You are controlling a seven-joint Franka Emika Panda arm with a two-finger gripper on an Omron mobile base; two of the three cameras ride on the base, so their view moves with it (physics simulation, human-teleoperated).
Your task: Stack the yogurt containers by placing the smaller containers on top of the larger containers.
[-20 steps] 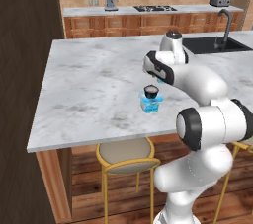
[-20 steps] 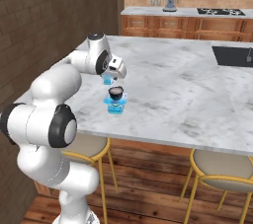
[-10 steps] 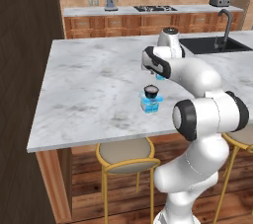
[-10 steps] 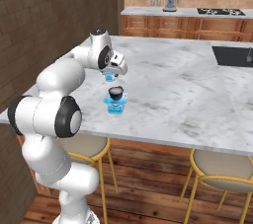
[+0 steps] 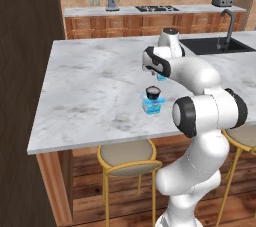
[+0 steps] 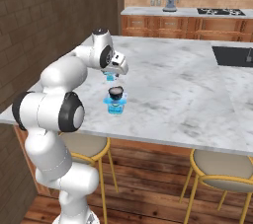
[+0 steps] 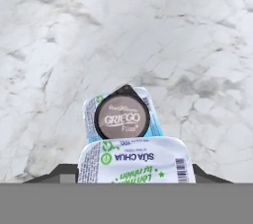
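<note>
Tiny cup [image 7: 136, 163] pinched in hand [image 5: 159, 75]; dark cup [image 7: 122, 117] atop tub [image 5: 152, 105] below.

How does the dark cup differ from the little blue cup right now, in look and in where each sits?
The dark cup is round and almost black with a brownish printed lid; the little blue cup has a squarish white lid with green print. The dark cup sits on the wide blue tub on the counter; the little blue cup hangs off the counter at the gripper. Both are smaller than the tub.

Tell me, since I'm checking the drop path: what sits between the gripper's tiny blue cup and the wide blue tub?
The dark cup, already on the tub, lies between it and the tiny cup; the hand view shows it.
</note>
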